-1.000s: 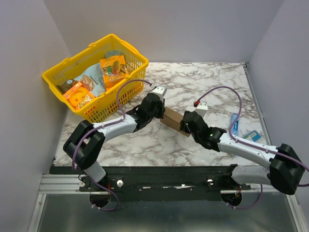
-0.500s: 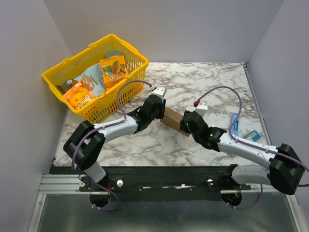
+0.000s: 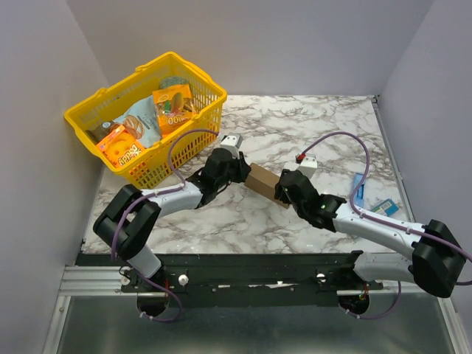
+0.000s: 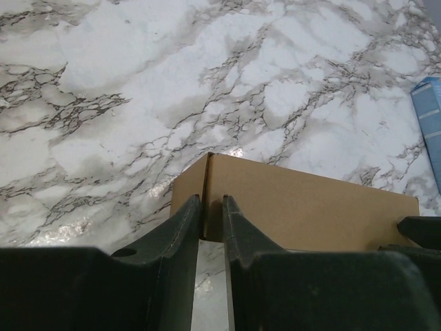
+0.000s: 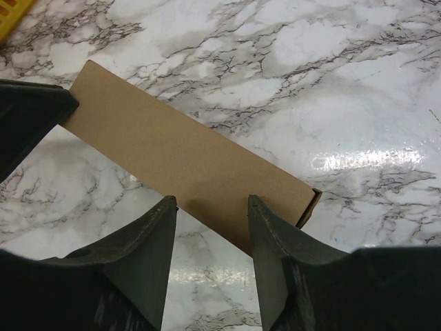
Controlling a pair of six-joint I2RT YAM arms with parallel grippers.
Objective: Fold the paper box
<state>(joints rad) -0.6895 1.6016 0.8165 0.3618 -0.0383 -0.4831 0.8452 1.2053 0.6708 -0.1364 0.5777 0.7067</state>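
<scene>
The paper box (image 3: 264, 181) is a closed, plain brown carton lying slantwise on the marble table between my two arms. My left gripper (image 3: 239, 171) is at its left end. In the left wrist view that gripper (image 4: 211, 200) has only a thin slit between its jaws, and the tips straddle the near corner edge of the box (image 4: 303, 207) with nothing between them. My right gripper (image 3: 282, 193) is at the right end. It stands open (image 5: 211, 201), its fingertips over the near long edge of the box (image 5: 172, 141) and not across its width.
A yellow basket (image 3: 118, 84) full of printed snack packs stands at the back left, close to the left arm. A blue packet (image 3: 359, 188) and a smaller pack (image 3: 385, 206) lie at the right, the blue packet (image 4: 431, 117) also showing in the left wrist view.
My left gripper has turned a little, still at the box's left end. The right gripper and the box have stayed put.
</scene>
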